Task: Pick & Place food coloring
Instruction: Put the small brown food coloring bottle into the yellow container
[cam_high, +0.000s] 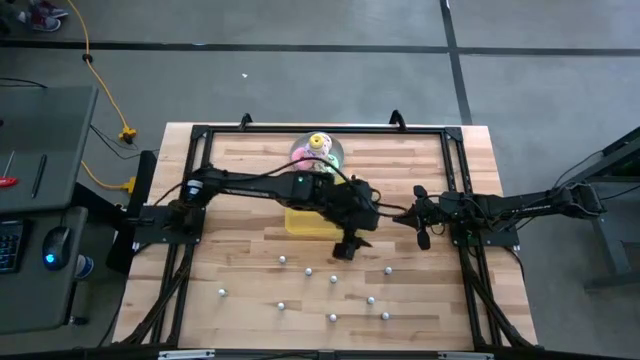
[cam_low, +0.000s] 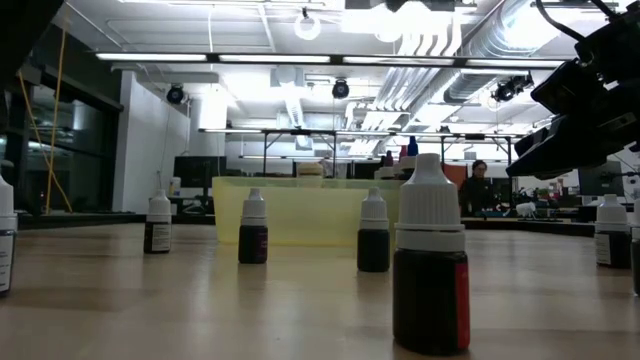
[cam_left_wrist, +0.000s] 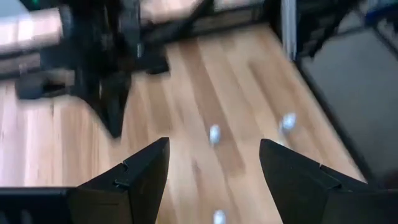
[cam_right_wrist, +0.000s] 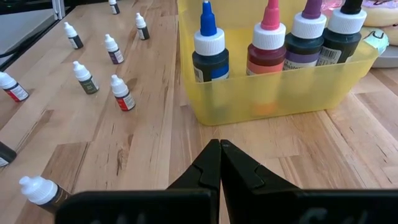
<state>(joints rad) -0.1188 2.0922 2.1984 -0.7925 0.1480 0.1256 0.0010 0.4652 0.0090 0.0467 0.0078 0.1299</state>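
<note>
Plainly, no label reads on the food coloring (cam_right_wrist: 122, 94); left pincer (cam_left_wrist: 214, 163) released, right pincer (cam_right_wrist: 220, 163) clenched empty.

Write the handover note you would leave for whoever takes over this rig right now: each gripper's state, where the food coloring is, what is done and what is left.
Left gripper: open, empty, hovering above the table in front of the yellow tray.
Right gripper: shut, empty, low by the tray's right side.
Done: four larger bottles stand upright in the tray.
Left: the small food coloring bottles are scattered over the front of the wooden table, all upright. None is held. Probably pick one near the left gripper next.
</note>
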